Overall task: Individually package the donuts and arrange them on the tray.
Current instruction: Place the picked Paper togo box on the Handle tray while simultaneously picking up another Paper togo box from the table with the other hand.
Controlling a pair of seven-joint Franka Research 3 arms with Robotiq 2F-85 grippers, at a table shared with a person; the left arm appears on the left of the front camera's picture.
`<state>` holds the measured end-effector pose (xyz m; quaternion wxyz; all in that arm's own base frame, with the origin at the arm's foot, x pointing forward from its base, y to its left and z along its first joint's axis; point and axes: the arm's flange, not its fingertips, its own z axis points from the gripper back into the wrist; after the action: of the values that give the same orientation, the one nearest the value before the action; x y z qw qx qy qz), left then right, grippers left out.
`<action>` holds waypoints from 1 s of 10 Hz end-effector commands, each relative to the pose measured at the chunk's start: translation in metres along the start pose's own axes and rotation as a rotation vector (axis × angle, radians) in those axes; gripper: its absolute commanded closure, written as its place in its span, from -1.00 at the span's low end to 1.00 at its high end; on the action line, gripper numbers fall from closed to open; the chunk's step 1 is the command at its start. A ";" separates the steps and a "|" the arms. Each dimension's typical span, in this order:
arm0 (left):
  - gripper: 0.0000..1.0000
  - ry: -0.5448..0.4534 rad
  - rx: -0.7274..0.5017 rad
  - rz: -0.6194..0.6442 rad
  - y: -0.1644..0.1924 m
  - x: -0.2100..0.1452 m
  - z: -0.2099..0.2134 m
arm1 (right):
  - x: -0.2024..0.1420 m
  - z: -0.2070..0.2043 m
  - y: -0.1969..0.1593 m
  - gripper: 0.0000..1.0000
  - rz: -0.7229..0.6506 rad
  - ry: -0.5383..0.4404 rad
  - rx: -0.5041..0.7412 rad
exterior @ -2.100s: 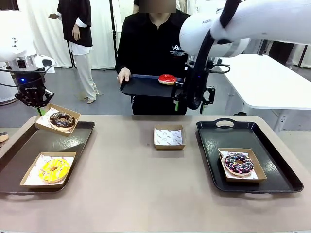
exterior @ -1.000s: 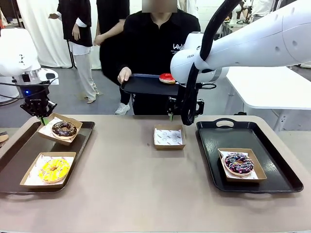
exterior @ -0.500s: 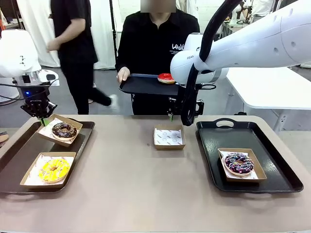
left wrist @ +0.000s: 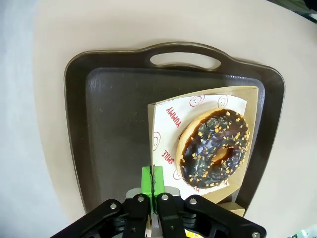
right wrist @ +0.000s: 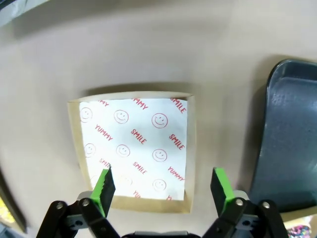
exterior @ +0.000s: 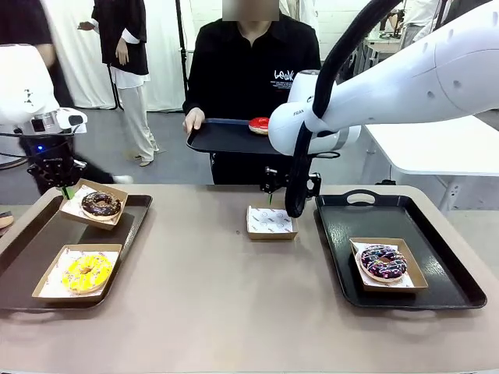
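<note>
My left gripper (exterior: pixel 67 192) (left wrist: pixel 154 181) is shut on the back corner of the box (exterior: pixel 95 206) that holds the chocolate donut (exterior: pixel 100 204) (left wrist: pixel 216 147). That corner is lifted; the rest of the box hangs above the left tray (exterior: pixel 31 249). Nearer on that tray lies the yellow donut (exterior: pixel 86 272) in its box. My right gripper (exterior: pixel 282 201) (right wrist: pixel 162 184) hangs open just above the empty paper-lined box (exterior: pixel 270 221) (right wrist: pixel 136 144) at the table's middle. The purple sprinkled donut (exterior: pixel 383 262) sits boxed on the right tray (exterior: pixel 437 234). The red donut (exterior: pixel 259 125) lies on a tray (exterior: pixel 222 139) the person holds.
The person stands at the far side with one hand (exterior: pixel 193 119) on the held tray. The right tray's edge (right wrist: pixel 292 124) lies close beside the empty box. Bare tabletop (exterior: pixel 218 296) spreads between the two trays.
My right arm has swung left and come down over the empty box. My left gripper has lowered the chocolate donut's box toward the left tray. The person's tray has shifted slightly left.
</note>
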<state>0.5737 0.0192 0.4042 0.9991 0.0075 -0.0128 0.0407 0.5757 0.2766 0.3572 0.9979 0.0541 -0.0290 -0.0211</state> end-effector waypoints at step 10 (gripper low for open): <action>0.98 0.054 -0.007 0.061 0.011 0.015 -0.020 | -0.030 -0.015 -0.028 -1.00 0.030 -0.032 0.004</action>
<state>0.5790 0.0310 0.3801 0.9974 0.0070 0.0057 0.0716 0.5454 0.2560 0.3412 0.9972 0.0534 -0.0504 -0.0154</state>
